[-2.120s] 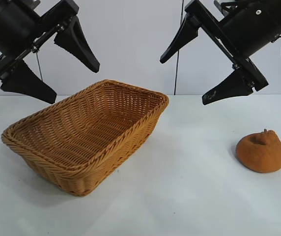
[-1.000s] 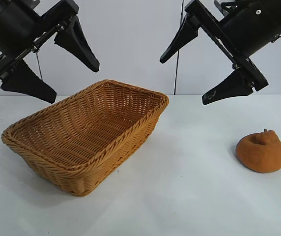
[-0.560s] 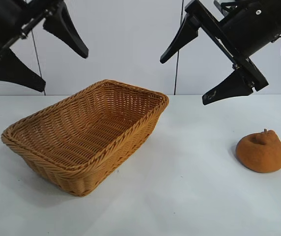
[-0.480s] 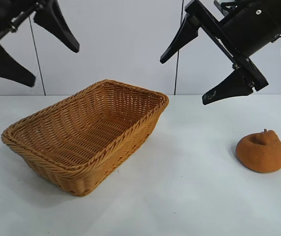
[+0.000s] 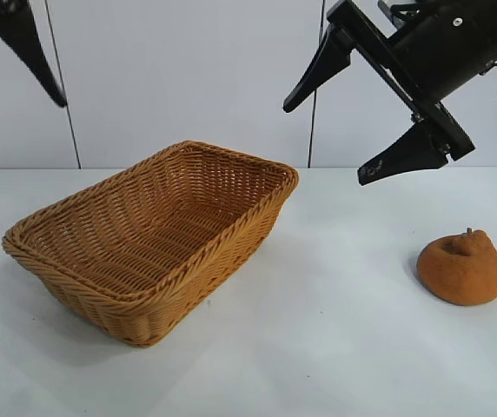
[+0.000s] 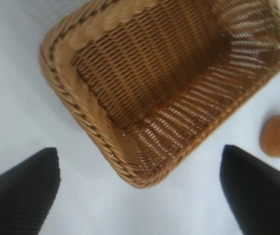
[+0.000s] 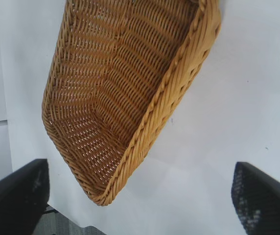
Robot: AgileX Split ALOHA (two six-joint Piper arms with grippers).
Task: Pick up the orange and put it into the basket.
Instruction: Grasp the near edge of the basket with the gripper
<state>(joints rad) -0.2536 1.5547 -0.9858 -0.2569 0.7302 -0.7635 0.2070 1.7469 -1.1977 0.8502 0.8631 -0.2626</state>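
The right gripper (image 5: 366,113) is hanging wide open and empty, the orange (image 5: 462,267) sitting on the table (image 5: 335,347) below and just outward of it, the basket (image 5: 231,239) lying inward; it should be descending straight over the fruit, straddling its dome; the left gripper (image 6: 140,191) is gaping empty up high, off the basket's near left end.

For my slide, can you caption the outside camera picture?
Empty basket at left, orange on the table at right, open right hand above.
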